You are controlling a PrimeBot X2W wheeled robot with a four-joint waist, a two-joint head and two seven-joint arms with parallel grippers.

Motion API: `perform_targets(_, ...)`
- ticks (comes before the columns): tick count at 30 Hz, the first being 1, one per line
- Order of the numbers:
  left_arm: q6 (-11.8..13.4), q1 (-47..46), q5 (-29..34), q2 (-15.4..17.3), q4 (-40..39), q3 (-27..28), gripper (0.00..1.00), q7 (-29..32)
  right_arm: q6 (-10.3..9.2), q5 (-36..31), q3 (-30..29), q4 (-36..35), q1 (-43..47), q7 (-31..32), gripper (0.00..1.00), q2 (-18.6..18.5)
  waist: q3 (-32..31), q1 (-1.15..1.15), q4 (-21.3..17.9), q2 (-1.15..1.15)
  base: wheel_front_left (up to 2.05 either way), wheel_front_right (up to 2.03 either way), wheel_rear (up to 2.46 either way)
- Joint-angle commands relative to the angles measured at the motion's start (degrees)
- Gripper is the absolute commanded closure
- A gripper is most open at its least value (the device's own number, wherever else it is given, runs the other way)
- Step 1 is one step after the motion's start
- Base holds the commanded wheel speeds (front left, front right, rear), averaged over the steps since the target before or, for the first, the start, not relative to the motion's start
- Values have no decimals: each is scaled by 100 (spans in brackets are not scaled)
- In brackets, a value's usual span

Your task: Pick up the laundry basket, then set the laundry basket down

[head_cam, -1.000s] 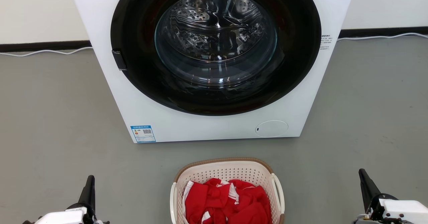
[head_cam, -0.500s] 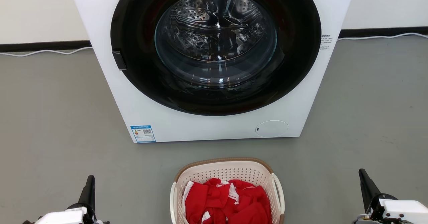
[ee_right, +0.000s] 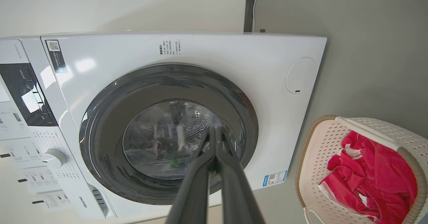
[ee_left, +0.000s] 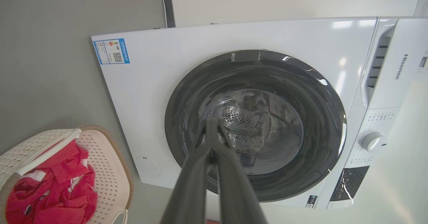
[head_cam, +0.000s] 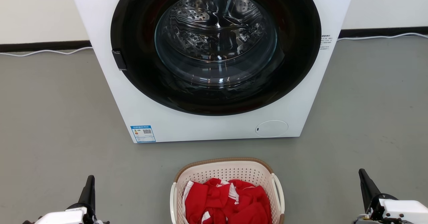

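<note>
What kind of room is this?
Probably a laundry area: a white front-loading washing machine stands on the grey floor, and a laundry basket holding red clothes sits in front of it.

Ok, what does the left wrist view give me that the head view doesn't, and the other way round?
Left wrist view adds the control dial, the brand lettering and a close look at the left gripper, fingers shut together. Head view adds the right gripper at lower right, apart from the laundry basket. Both share the washing machine, its blue label, and the basket holding red clothes.
</note>
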Motion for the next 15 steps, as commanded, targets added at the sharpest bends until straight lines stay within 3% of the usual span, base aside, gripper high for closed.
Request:
perform_targets(1, -44, -266, -37, 67, -155, 183, 100, 46, 17, -11, 113, -166, -262, 45, 100, -56, 0, 0, 0, 0, 0, 0, 0)
perform_targets(15, -44, -266, -38, 67, -155, 183, 100, 46, 17, -11, 113, -166, -262, 45, 100, -56, 0, 0, 0, 0, 0, 0, 0)
